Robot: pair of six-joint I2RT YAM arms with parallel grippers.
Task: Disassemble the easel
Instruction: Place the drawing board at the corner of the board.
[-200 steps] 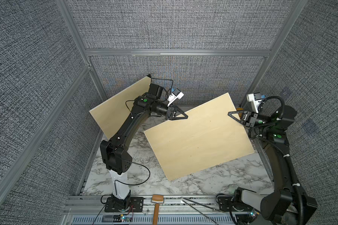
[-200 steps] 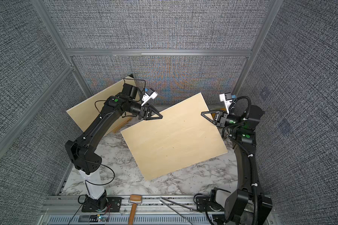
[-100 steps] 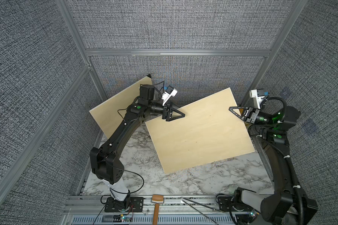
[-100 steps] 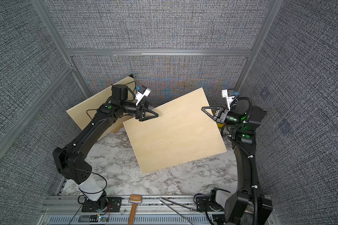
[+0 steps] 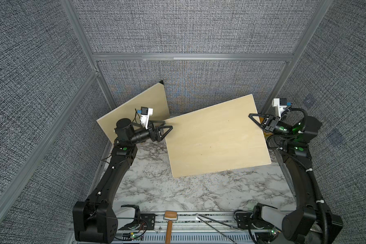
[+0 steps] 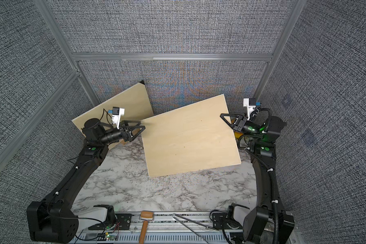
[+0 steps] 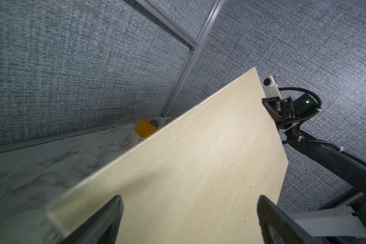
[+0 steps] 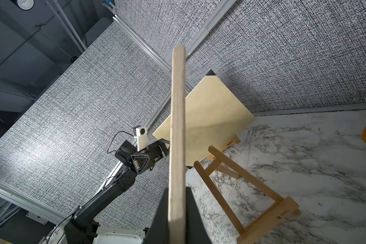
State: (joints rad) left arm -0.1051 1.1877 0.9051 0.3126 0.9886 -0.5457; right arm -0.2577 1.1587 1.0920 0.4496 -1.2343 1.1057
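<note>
1. At the far left, a pale wooden panel [image 5: 135, 107] leans tilted toward the back wall. In the right wrist view its lower edge rests on a small wooden ledge.
2. The left gripper [image 5: 167, 124] is just in front of that panel. Its jaws are spread wide and grip nothing, and the far-left corner of the large board [image 5: 216, 137] lies between them.
3. The large board fills the middle of both top views, tilted above the marble table [image 5: 178, 190]. Whether its near edge touches the marble cannot be told.
4. A bare wooden easel [image 8: 230, 169] stands on the marble below the large board, near the leaning panel. It shows only in the right wrist view.
5. On the near rail lie a wooden-handled mallet [image 5: 169, 224] and, right of it, thin metal tongs [image 5: 213, 224].
6. The right gripper [image 5: 254, 118] is clamped on the large board's right edge, and both fingers press the wood.
7. A rounded orange object [image 7: 144, 127] sits in the far right corner, mostly hidden by the board. What it is, or whether it holds anything, cannot be told.
</note>
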